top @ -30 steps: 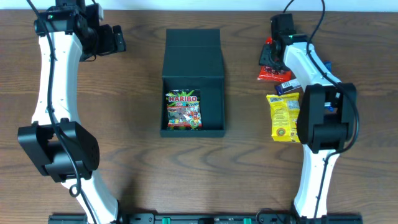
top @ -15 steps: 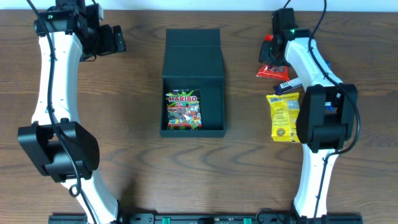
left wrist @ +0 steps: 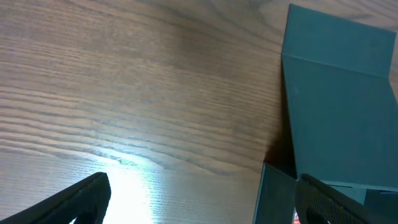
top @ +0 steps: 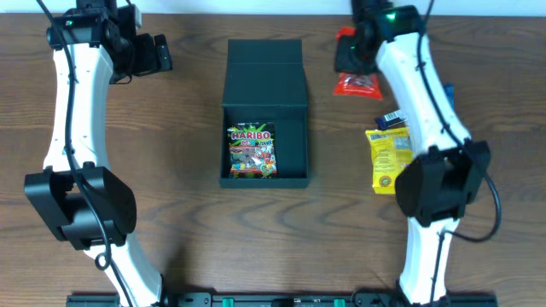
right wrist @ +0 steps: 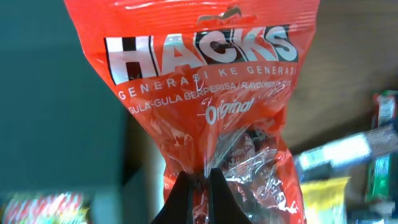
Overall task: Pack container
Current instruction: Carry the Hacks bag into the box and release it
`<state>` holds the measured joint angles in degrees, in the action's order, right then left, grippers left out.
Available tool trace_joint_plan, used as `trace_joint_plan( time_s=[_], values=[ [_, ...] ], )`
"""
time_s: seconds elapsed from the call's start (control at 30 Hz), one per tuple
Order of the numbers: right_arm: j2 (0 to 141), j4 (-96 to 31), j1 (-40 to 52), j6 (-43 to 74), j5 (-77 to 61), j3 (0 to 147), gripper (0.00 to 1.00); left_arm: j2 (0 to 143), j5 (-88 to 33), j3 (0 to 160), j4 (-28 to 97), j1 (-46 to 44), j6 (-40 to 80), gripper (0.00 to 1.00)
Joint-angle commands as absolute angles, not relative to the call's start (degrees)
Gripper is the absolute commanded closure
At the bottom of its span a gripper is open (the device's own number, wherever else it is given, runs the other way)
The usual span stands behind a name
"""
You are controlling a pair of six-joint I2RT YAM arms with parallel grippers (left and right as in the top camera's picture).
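The right pincer (right wrist: 200,179), squeezing the red candy bag (right wrist: 205,81) tight, should carry it slowly over the container (top: 291,147) and drop it beside the Haribo bag (top: 252,151).

A yellow packet (top: 386,162) is laid at the right of the wooden table (top: 188,213), a blue-and-white packet (top: 392,118) just beyond it; a red Hacks packet (top: 358,83) is seen farther still.

The brown wood counter (left wrist: 137,93) fills most of the view, with a bright shine at 7 o'clock. The dark green container (left wrist: 342,112) sits at 3 o'clock, its lid laid back. The left gripper (left wrist: 202,190) shows two dark fingers (left wrist: 78,202) at 7 and 5 o'clock, far apart, holding nothing.
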<state>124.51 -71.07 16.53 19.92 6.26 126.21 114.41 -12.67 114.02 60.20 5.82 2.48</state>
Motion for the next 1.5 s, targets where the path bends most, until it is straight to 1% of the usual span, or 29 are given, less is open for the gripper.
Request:
trace_joint_plan(
  time_s=[0.0,0.1,0.17,0.33,0.37,0.57,0.77,0.87,1.47],
  values=[
    [121.4,-74.8,22.6,23.2,9.0,127.7,0.99,113.1,-11.4,113.7,60.4,6.0,1.2,0.05],
    [121.6,-79.9,26.7,31.0,9.0,127.4,0.99,113.1,-11.4,113.7,60.1,6.4,-0.1,0.05],
    [121.6,-81.1,29.0,35.3,9.0,126.7,0.99,113.1,-11.4,113.7,60.0,6.8,-0.1,0.05],
    [121.7,-80.1,35.9,37.0,11.9,125.1,0.99,113.1,-11.4,113.7,59.7,7.9,0.0,0.05],
    [121.9,-79.9,37.3,38.9,13.1,124.5,0.99,113.1,-11.4,113.7,59.7,8.2,0.0,0.05],
    [122.0,-75.5,42.9,43.3,14.2,119.5,0.99,113.1,-11.4,113.7,59.7,9.4,0.0,0.05],
    [122.0,-68.9,44.7,45.1,14.0,115.1,0.99,113.1,-11.5,113.7,59.9,9.7,0.2,0.05],
    [122.0,-66.4,44.7,46.3,11.4,112.0,0.99,113.1,-11.6,113.7,60.2,9.7,0.4,0.05],
    [122.6,-57.0,47.7,46.9,9.0,105.1,0.98,113.1,-11.8,113.7,61.3,9.7,0.9,0.05]
  ],
)
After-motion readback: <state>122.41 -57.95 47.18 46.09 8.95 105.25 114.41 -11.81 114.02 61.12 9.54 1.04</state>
